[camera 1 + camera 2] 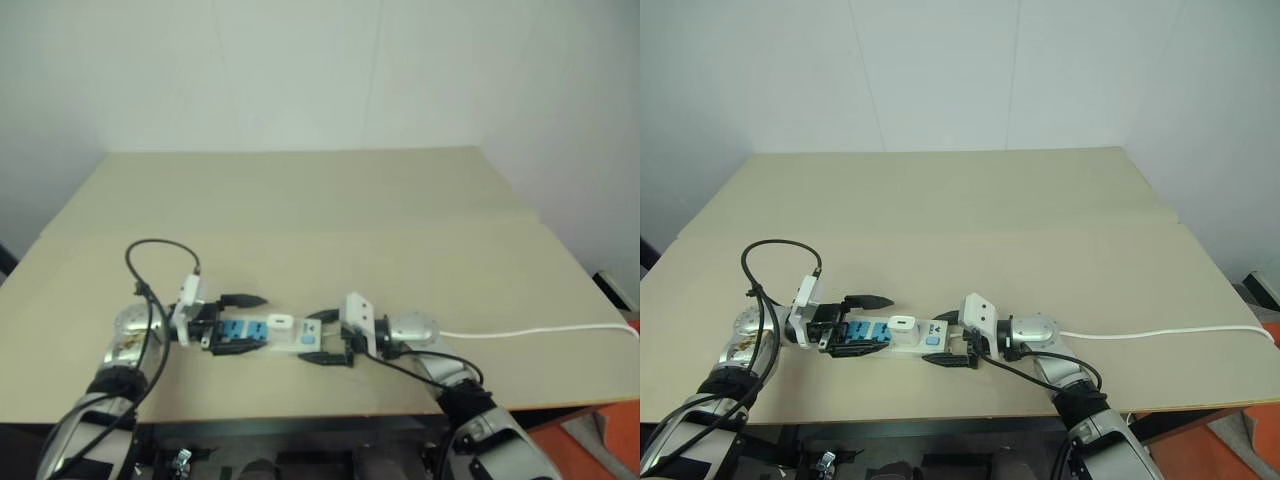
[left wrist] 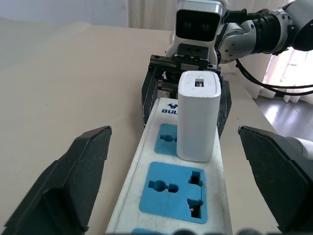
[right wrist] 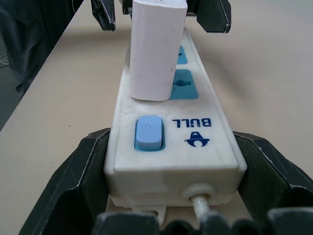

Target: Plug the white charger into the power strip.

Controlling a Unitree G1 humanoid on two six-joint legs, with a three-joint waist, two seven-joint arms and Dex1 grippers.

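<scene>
At the cable end of the power strip (image 3: 171, 142), the right gripper (image 3: 171, 196) is clamped on the strip's body, one black finger pressed to each long side, just behind the blue switch (image 3: 148, 132). From the strip's opposite end the left gripper (image 2: 171, 191) is seen with its fingers spread wide apart, one on each side of the strip and touching nothing. Between the two grippers, the white charger (image 2: 197, 115) stands upright in the socket nearest the switch, its base flush with the strip's face. The plugging is judged done: the charger is seated and released. Only the release of the strip and withdrawal of both arms appear left.
</scene>
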